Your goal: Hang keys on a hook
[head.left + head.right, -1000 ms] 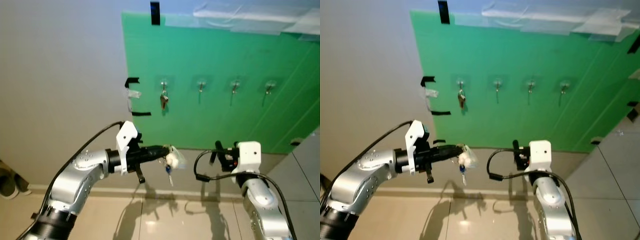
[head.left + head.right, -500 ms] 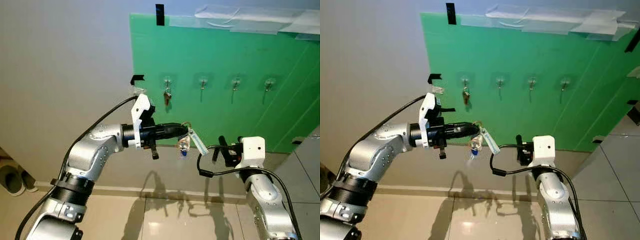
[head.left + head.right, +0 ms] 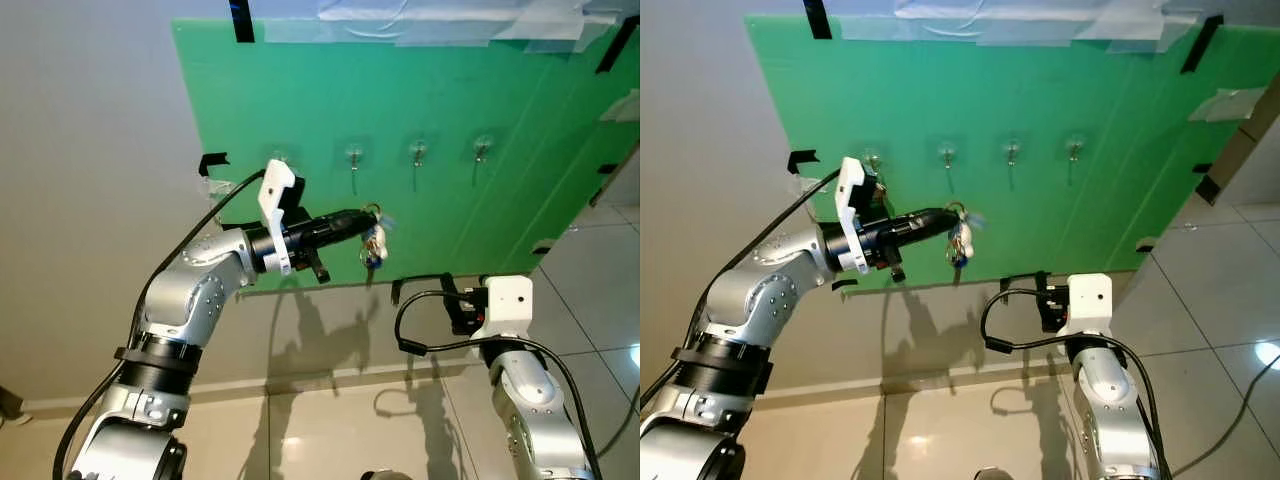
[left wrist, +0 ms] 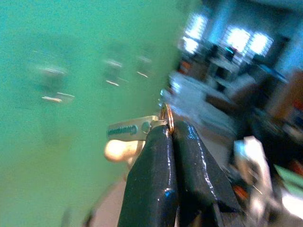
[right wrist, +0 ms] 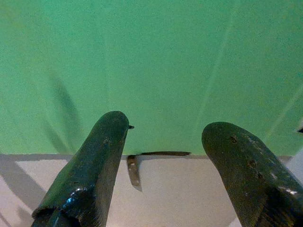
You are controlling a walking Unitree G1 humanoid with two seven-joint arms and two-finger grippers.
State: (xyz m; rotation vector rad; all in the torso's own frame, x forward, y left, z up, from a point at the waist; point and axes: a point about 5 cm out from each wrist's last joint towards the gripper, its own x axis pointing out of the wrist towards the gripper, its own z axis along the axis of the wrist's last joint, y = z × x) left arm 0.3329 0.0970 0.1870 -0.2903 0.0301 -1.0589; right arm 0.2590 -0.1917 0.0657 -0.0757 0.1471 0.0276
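I see the keys [image 3: 373,243] dangling from my left hand's [image 3: 362,218] tip, ring pinched between its closed fingers, just below the hooks [image 3: 353,157] on the green board [image 3: 470,90]. My right hand [image 5: 163,156] hangs released, low before the board.

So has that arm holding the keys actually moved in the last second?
Yes. The left gripper, shut on the keys, has risen from below the green board's bottom edge to just under its row of hooks.
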